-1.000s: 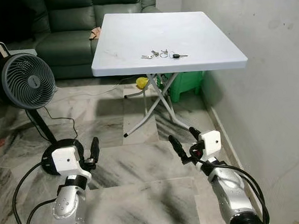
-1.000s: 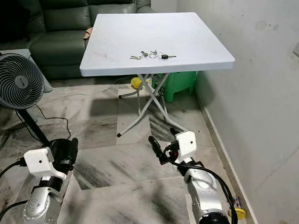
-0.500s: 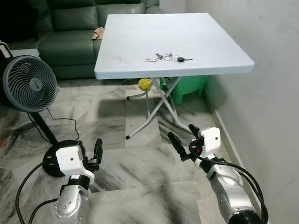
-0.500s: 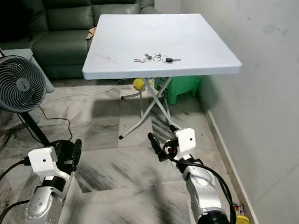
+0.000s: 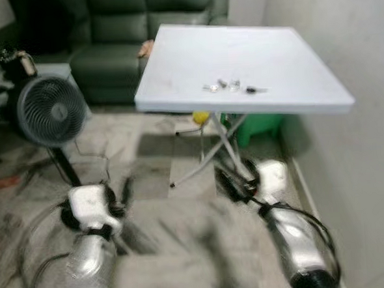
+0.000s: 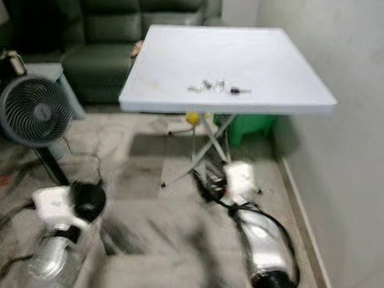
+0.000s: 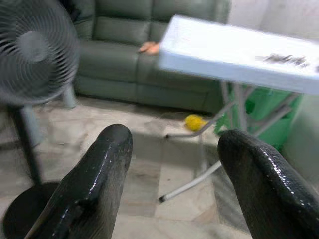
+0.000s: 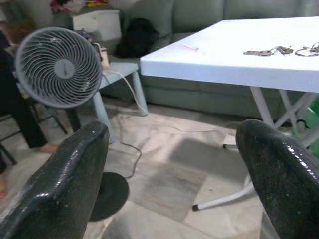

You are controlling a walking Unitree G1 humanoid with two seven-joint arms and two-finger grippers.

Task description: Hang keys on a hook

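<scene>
Keys (image 5: 233,86), a small scatter of thin silver metal pieces on rings with one dark-headed key at the end, lie near the front edge of the smooth white square plastic worktop (image 5: 291,59), well apart from both tools. Flat, hard metal on a slick surface could skid away or off that edge if nudged rather than pinched, and the loose rings may splay. No hook is visible. The left tool (image 7: 172,184) and right tool (image 8: 172,174) hang at about table-top height over the veined marble floor (image 5: 148,166), each with its rounded glossy black fingers spread and nothing between them. A grey round-grilled standing fan (image 5: 52,112) and dark green leather sofa (image 5: 114,51) stand beyond; walking blur softens the head views.
</scene>
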